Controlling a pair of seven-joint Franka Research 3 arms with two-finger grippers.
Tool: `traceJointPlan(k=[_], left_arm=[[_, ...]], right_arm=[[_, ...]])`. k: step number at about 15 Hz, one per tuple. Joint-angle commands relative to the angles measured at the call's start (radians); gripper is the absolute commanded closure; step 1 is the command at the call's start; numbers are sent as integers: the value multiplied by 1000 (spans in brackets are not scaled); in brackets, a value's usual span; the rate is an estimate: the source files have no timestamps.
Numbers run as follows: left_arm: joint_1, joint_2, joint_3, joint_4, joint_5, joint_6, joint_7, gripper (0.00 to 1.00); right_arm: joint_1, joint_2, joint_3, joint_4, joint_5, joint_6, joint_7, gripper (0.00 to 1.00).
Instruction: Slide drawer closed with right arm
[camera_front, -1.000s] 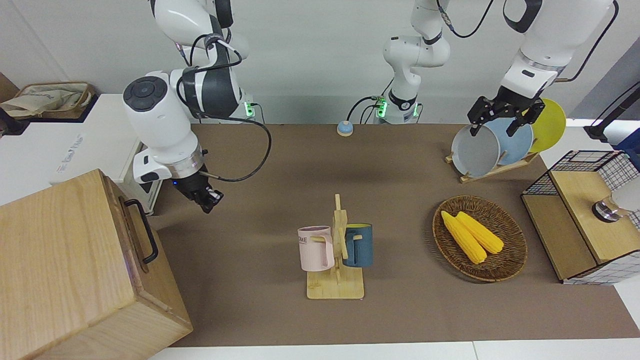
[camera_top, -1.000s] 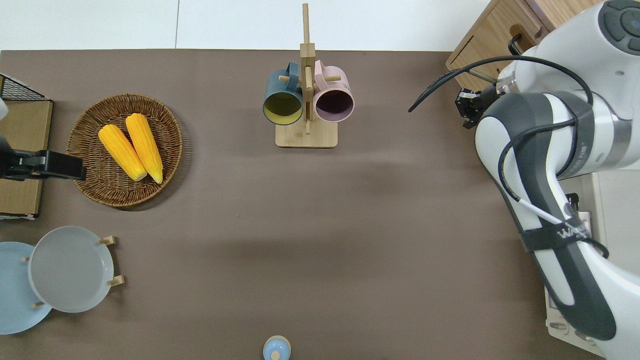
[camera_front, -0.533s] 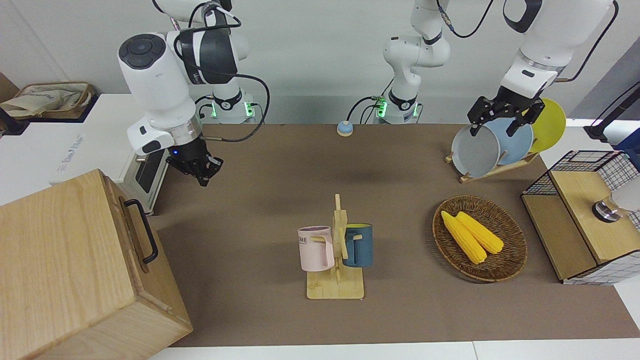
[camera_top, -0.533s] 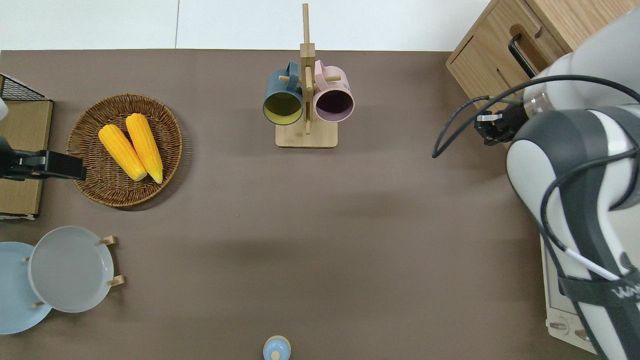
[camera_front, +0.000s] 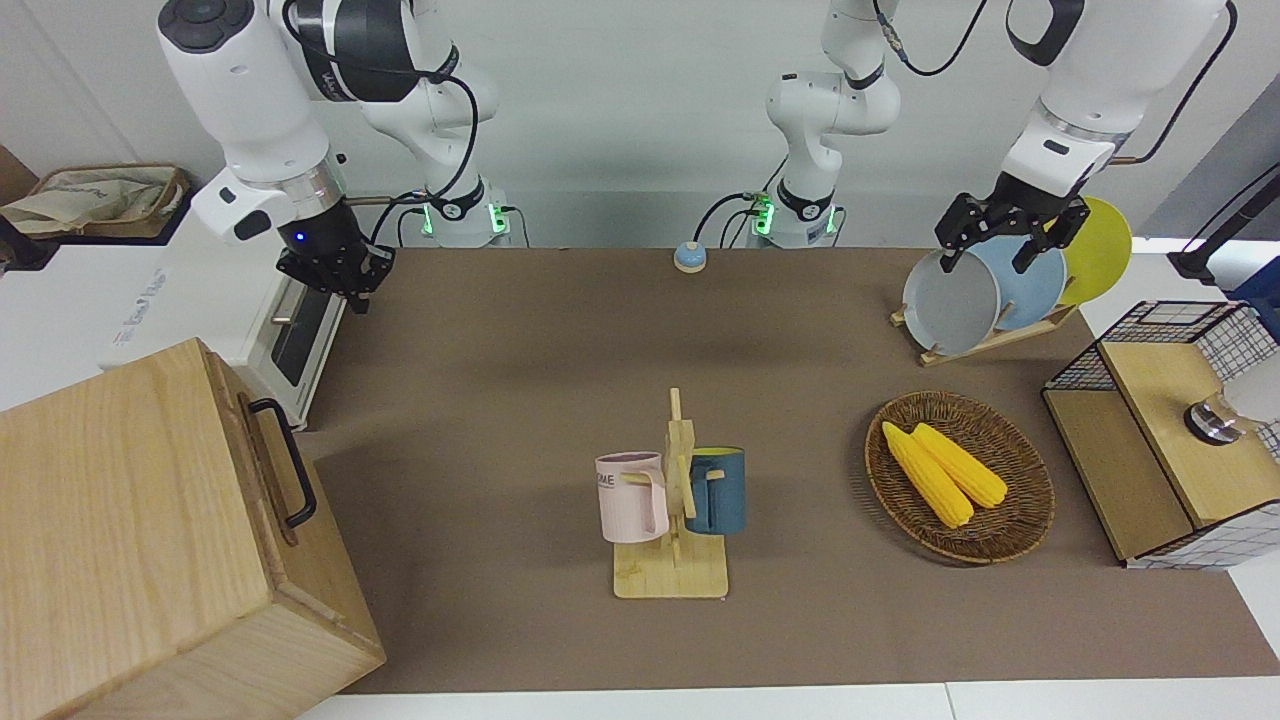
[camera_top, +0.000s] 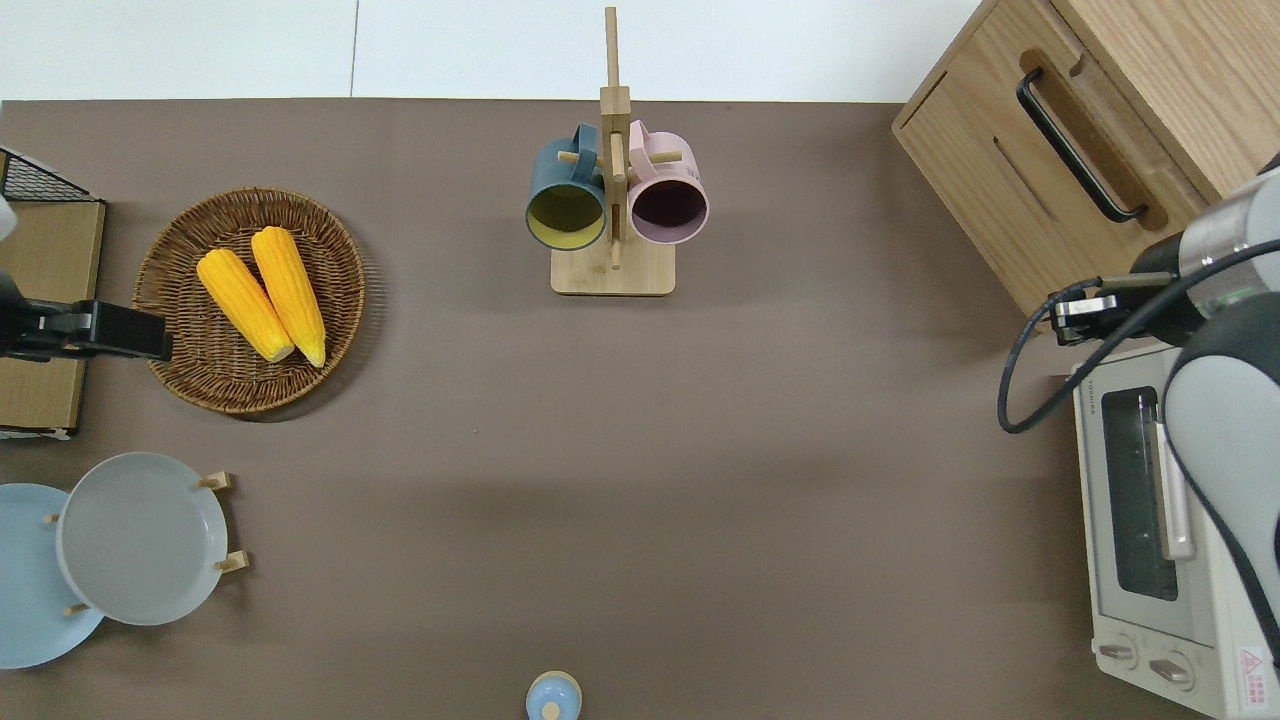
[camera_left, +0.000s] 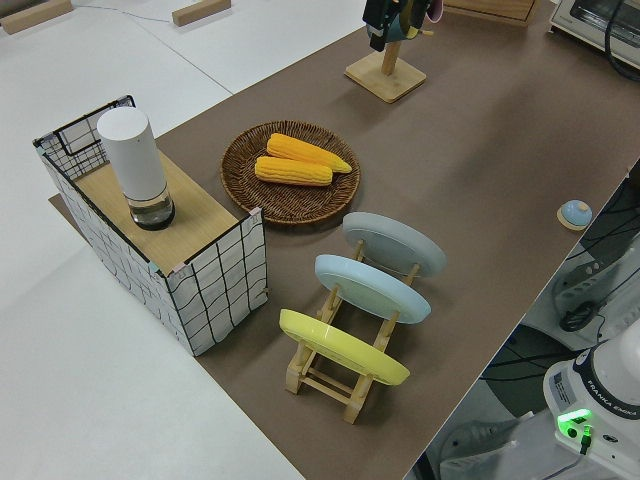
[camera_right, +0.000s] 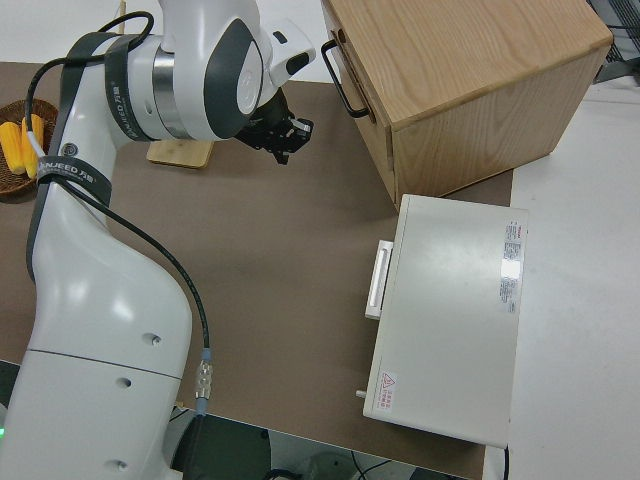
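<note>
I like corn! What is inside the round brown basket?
Two yellow corn cobs lie side by side in the wicker basket. The rest of the basket shows only bare weave; the patch right under the cobs is covered by them.

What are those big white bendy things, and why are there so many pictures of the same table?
They are two robot arms. Each ends in a black hand with two fingers. The four pictures show one table from different cameras: across it, straight above, and one at each end. The right hand is in the air, by the corner of the white oven, holding nothing. The wooden cabinet's drawer looks pushed in. The other arm is parked. Also on the table: two mugs on a stand, corn in a basket, and plates in a rack.
</note>
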Motion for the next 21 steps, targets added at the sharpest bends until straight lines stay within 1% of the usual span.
traceJointPlan(k=[1, 3, 4, 6, 7, 8, 11, 12, 13, 14, 16, 17, 18, 21], left_arm=[[-17, 12, 16, 20, 14, 1, 6, 5], [-17, 12, 16, 20, 15, 1, 6, 5], [-17, 12, 16, 20, 14, 1, 6, 5], [-17, 12, 16, 20, 14, 1, 6, 2], [-17, 12, 16, 20, 14, 1, 6, 5], [-17, 12, 16, 20, 14, 1, 6, 5], [-17, 12, 16, 20, 14, 1, 6, 5], [-17, 12, 16, 20, 14, 1, 6, 2], [-17, 12, 16, 20, 15, 1, 6, 2], [-17, 12, 16, 20, 15, 1, 6, 2], [-17, 12, 16, 20, 14, 1, 6, 5], [-17, 12, 16, 20, 14, 1, 6, 2], [-17, 12, 16, 20, 14, 1, 6, 2], [-17, 12, 16, 20, 14, 1, 6, 5]], right_arm=[[-26, -91, 16, -112, -20, 21, -85, 1000], [-48, -94, 21, -114, -20, 22, -116, 1000], [-60, -94, 42, -114, -20, 21, -116, 1000], [-121, -94, 105, -114, -20, 21, -115, 1000], [-138, -96, 127, -114, -21, 19, -109, 1000], [-145, -94, 131, -113, -27, 19, -109, 1000], [-135, -94, 131, -106, -38, 10, -107, 997], [-132, -94, 130, -105, -47, 10, -106, 963], [-129, -93, 131, -103, -50, 10, -106, 893], [-129, -91, 131, -100, -50, 10, -104, 765], [-128, -88, 131, -80, -52, 5, -102, 400], [-128, -85, 131, -70, -52, 1, -95, 127], [-129, -80, 131, -57, -50, -5, -83, 14], [-135, -74, 131, -41, -47, -11, -81, 11]])
